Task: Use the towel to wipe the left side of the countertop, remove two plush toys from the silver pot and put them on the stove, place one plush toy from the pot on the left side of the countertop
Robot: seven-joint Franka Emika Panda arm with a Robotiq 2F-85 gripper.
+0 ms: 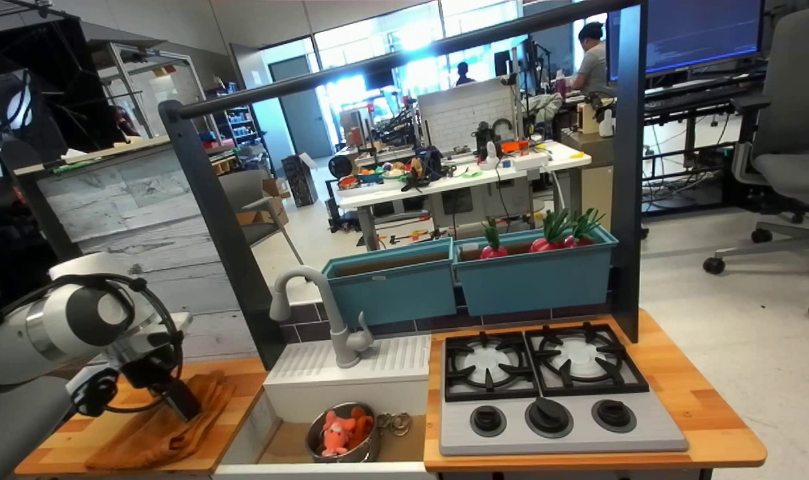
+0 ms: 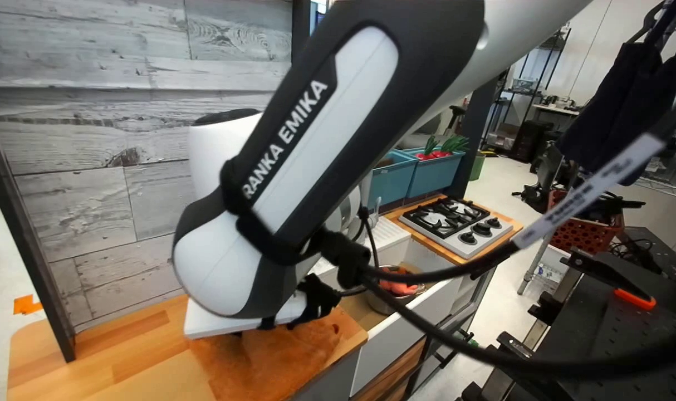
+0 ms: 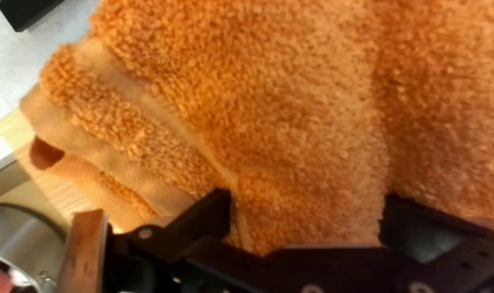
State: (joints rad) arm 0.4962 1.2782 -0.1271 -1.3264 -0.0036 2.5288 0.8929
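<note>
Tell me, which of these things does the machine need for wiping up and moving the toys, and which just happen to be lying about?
Part of the job: gripper, orange towel, wooden countertop, silver pot, plush toys inside the pot, stove.

Just around: grey faucet, blue-green planters, red radishes, office chair, computer screen.

A lab, with a mock kitchen (image 1: pixel 404 399) set up in it. In an exterior view its stove (image 1: pixel 561 395) lies between four and five o'clock and its tap (image 1: pixel 342 337) between seven and eight, while a robot arm (image 1: pixel 41 337) stands between eight and nine. Behind, at one, a white table (image 1: pixel 556 157) is crowded with gear (image 1: pixel 431 162); a person (image 1: pixel 596 67) and lit monitor (image 1: pixel 701 33) show towards two. In an exterior view, a red basket (image 2: pixel 586 229) sits at three, a perforated black top (image 2: pixel 611 320) at four.
</note>
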